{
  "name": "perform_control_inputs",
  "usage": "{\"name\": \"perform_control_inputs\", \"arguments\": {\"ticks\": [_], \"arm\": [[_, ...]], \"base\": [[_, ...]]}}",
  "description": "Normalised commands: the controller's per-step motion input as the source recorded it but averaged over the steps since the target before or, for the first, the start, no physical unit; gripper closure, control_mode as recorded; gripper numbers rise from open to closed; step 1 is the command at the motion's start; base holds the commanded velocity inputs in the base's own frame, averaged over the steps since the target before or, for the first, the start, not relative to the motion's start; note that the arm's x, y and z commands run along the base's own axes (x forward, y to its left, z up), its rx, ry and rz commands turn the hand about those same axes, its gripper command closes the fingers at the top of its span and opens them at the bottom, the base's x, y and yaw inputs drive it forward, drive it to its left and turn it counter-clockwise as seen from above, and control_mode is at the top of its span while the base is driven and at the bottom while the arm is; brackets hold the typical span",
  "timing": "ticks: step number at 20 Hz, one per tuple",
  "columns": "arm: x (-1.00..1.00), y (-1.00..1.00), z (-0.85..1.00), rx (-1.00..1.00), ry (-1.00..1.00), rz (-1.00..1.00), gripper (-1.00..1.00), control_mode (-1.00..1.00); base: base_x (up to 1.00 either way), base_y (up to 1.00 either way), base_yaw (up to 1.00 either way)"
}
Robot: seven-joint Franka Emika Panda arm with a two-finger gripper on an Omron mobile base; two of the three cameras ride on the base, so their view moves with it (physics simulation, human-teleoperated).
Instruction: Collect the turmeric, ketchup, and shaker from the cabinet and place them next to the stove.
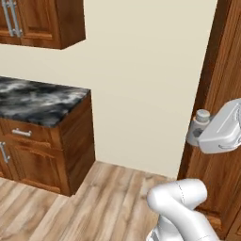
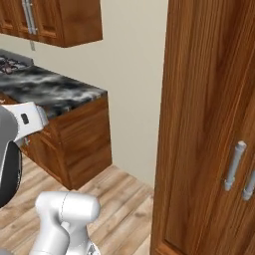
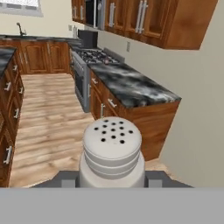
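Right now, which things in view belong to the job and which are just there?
Job:
- shaker, held between the jaws of the gripper
- stove, far along the counter
- marble counter beside the stove

Just there:
- wall cabinets
- tall wooden cupboard
- floor

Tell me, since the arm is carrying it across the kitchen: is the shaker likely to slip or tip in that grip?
The shaker looks rigid and smooth-sided, so it could slide if the hold is light. It sits upright in the gripper, held low on its body, so its ribbed, domed cap stands above the grip and it may rock. It looks small, probably light.
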Motion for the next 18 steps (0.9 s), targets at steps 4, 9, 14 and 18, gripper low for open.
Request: {"name": "perform_control_inputs", "arguments": {"ticks": [4,9,14,18], "arm": [[0.0,0.0,0.0,0.0,0.0,0.0,1.0,1.0],[0.0,0.0,0.0,0.0,0.0,0.0,1.0,1.0],[0.0,0.0,0.0,0.0,0.0,0.0,1.0,1.0],[0.0,0.0,0.0,0.0,0.0,0.0,1.0,1.0]], "base": [[0.86,0.78,-0.02],[0.83,0.81,-0.02],[0.85,0.79,-0.02],[0.83,0.75,-0.02]]}}
